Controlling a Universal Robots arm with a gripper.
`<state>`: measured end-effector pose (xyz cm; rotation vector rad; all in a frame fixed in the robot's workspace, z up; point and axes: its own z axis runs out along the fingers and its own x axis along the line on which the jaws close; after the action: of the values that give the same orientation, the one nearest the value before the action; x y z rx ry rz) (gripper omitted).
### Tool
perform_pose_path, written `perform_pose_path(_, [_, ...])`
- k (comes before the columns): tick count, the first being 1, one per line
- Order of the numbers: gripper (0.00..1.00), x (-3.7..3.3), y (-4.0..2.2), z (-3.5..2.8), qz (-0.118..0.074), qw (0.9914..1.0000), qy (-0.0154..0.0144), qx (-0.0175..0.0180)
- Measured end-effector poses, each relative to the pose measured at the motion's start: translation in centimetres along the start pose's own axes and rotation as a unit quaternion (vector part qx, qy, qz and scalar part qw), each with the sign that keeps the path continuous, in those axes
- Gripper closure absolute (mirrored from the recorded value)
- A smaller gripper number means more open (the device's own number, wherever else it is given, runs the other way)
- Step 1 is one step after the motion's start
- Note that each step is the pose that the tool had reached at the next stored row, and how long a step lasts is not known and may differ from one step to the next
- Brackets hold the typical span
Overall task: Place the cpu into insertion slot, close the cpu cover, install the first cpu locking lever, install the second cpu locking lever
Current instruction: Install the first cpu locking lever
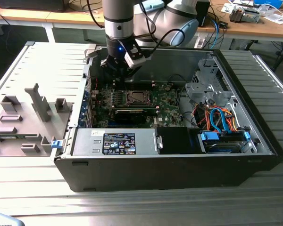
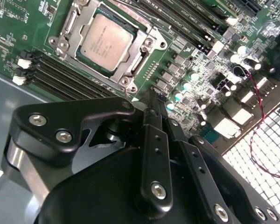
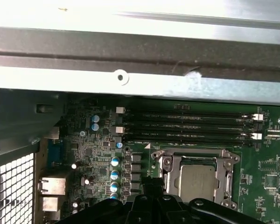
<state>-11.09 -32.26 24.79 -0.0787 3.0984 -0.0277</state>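
Note:
The cpu (image 2: 105, 39) lies flat in the insertion slot (image 2: 123, 80), its silver-grey face up; the first wrist view also has the cpu (image 3: 196, 181) in it. The cpu cover (image 2: 67, 24) lies down around it as a silvery frame. In the exterior view the insertion slot (image 1: 134, 97) sits mid-board, and my gripper (image 1: 121, 71) hangs above the board's back edge, toward the exterior view's left of the slot. The black fingers (image 2: 152, 135) meet at their tips, so my gripper (image 2: 150, 95) is shut with nothing in it. Whether the locking levers are latched I cannot tell.
The open black computer case (image 1: 170, 174) holds the green motherboard (image 1: 167, 101), black memory slots (image 3: 186, 126), a power supply (image 1: 115, 141) and a drive bay with coloured cables (image 1: 217, 117). The case's metal wall (image 3: 130, 74) rises close behind the gripper. A grey parts fixture (image 1: 23, 117) lies left.

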Motion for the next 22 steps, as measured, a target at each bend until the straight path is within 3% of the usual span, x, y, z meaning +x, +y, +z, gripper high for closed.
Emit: perform_pose_path(22, [0.89, 2.08, 0.10, -0.09, 0.000, 1.00000, 0.0000, 0.0000])
